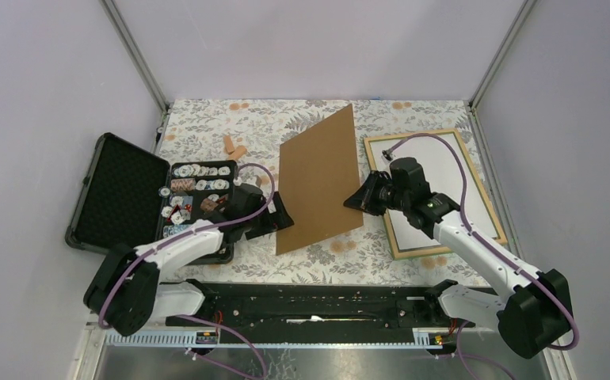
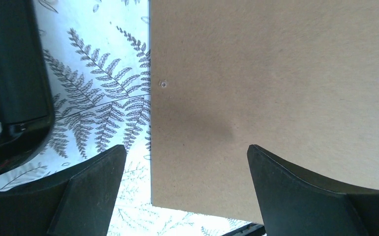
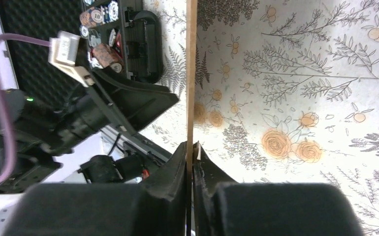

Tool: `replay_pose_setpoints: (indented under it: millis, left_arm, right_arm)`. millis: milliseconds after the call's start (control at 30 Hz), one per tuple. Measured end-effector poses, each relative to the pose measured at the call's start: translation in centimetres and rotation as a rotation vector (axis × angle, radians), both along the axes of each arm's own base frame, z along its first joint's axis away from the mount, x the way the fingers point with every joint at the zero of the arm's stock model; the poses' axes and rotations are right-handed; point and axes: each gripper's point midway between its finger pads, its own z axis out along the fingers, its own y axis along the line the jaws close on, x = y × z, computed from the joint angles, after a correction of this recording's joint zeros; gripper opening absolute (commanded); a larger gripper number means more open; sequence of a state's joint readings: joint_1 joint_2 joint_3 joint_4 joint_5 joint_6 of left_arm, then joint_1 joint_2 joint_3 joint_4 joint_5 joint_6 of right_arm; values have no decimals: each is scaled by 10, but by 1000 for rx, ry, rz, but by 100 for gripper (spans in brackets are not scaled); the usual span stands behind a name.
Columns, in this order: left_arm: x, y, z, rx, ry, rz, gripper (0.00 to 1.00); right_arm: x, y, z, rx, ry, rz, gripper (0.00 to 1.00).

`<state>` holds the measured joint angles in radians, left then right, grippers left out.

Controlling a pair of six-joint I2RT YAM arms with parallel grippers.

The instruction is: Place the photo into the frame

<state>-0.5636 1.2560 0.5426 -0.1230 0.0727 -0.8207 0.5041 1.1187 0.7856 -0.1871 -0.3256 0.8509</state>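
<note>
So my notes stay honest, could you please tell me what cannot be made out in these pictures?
- Top view: the white sheet in the frame shows no print side; the right arm covers its near part.
- Right wrist view: the board is seen edge-on, faces hidden.
- Left wrist view: the image edge cuts off the board; whether the left fingers touch it is unclear.

The backing board (image 1: 319, 180) sits mid-table (image 1: 333, 257), tilted, its right edge pinched in the right gripper (image 1: 359, 199). The left gripper (image 1: 280, 218) is at the board's near left corner with its fingers apart: one over the board, one over the table. Right of the board lies the frame (image 1: 409, 136), flat, with the photo (image 1: 436, 170) inside it. Left of the board sits the case of poker chips (image 1: 199, 190), its lid laid open leftward. Two small pieces (image 1: 233, 147) lie behind the case, just left of the board's far end.
</note>
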Motion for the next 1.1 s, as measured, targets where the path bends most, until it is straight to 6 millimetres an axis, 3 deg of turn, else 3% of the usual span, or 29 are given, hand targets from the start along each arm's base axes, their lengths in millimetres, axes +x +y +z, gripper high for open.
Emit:
replay_pose_setpoints:
  millis: [100, 200, 367, 467, 567, 667, 900, 1000, 1100]
  left_arm:
    - [3, 8, 20, 35, -43, 5, 99]
    - [13, 13, 62, 49, -136, 8, 99]
    - [34, 12, 174, 17, -387, -23, 99]
    - [42, 10, 242, -6, -538, -50, 99]
    - [43, 11, 285, -17, -646, -69, 99]
    - [40, 12, 298, -11, -690, -89, 99]
    - [39, 12, 298, 26, -725, -144, 99]
    - [38, 14, 295, 47, -748, -152, 99]
    - [33, 18, 284, 74, -760, -158, 99]
  right_arm:
    - [-2, -3, 3, -48, -37, 48, 0]
    - [-3, -5, 10, -78, -73, 83, 0]
    - [-14, -19, 37, -180, -216, 189, 0]
    - [-21, -36, 67, -280, -362, 252, 0]
    - [-25, -57, 96, -384, -478, 255, 0]
    - [-27, -80, 125, -485, -549, 222, 0]
    - [-33, -138, 190, -730, -653, 109, 0]
    - [-37, -169, 204, -859, -645, 42, 0]
    - [-42, -199, 202, -1002, -597, -13, 0]
